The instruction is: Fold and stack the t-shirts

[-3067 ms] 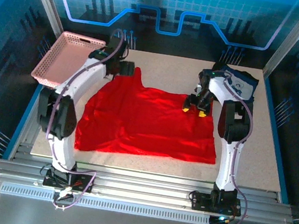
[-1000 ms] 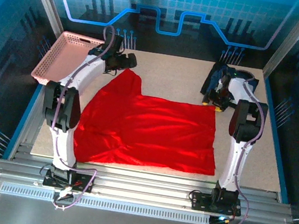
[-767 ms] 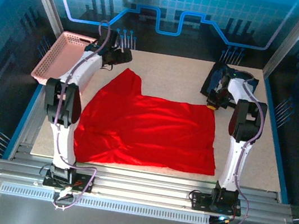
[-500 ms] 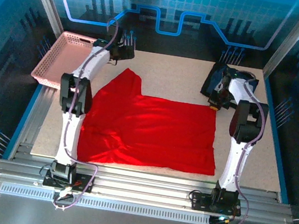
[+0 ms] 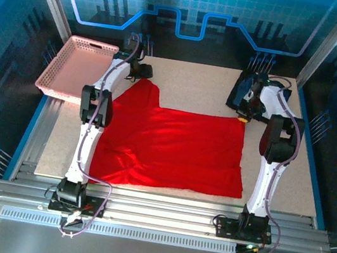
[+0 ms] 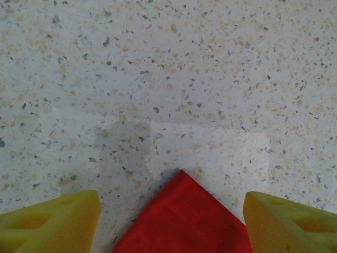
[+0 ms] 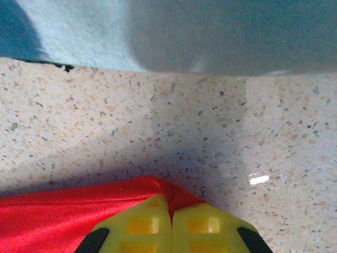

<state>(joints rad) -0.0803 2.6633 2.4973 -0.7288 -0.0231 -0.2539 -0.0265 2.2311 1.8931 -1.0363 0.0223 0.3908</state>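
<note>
1. While the red t-shirt (image 5: pixel 172 146) lay spread flat across the middle of the table (image 5: pixel 201 83), I judged the step in hand to be taking its two far corners for a first fold.
2. Left gripper (image 6: pixel 168 213): fingers spread wide at the far-left corner. The red tip lay between them, unpinched. I could not tell whether the pads touched the table.
3. Right gripper (image 7: pixel 169 219): fingers pressed together, pinching the far-right corner of the red cloth.
4. Handling note, left side: I thought it best to reach further over the tip before closing, so the pads would bite well into the cloth and not just its point.
5. Handling note, both sides: I meant to raise the corners together, keep the far edge taut between them, and carry it level toward the near hem. The left corner juts further out than the right, so an uneven pull could skew the fold.
6. Count, t-shirts: two. One red, as above; one navy t-shirt (image 5: pixel 239 94), bunched at the far right, just beyond the right gripper.
7. Count, other: one pink basket (image 5: pixel 52 73) at the far left, two arms, and two yellow fingers on each gripper.
</note>
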